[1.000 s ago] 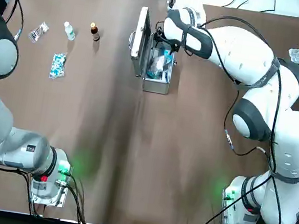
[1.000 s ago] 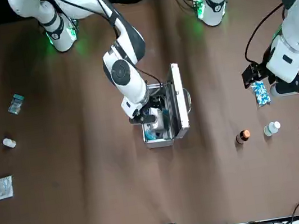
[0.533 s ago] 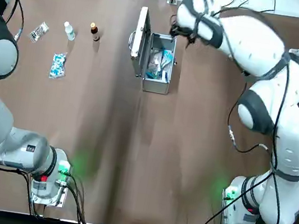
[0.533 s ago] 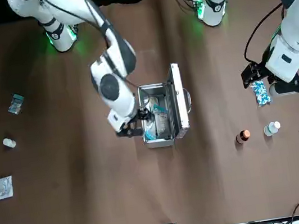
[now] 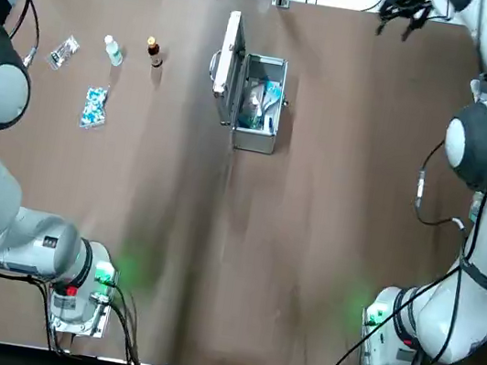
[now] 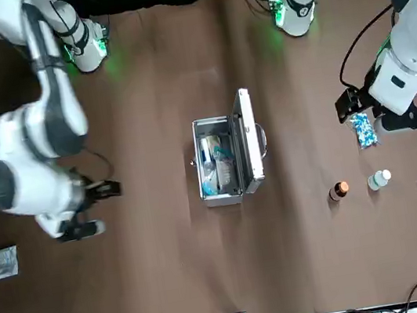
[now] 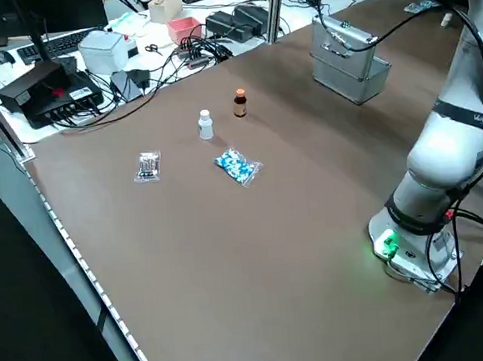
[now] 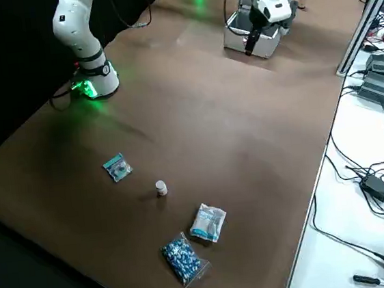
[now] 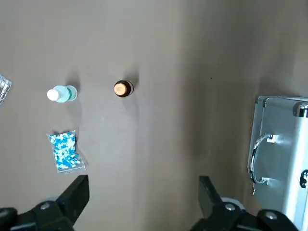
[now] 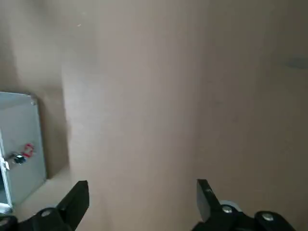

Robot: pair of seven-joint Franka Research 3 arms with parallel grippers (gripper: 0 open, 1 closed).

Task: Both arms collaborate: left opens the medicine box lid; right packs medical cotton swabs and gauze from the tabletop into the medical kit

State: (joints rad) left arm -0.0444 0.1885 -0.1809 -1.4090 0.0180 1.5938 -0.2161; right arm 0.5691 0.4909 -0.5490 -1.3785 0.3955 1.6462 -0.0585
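Withdrawn from medical kit (image 6: 223,200): right end effector (image 10: 143,185), spread | left one (image 9: 143,180) spread, opposite side | contents (image 6: 214,163) unclear

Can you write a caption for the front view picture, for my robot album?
The open medical kit waits mid-table while the robot's right gripper hovers off to its side.
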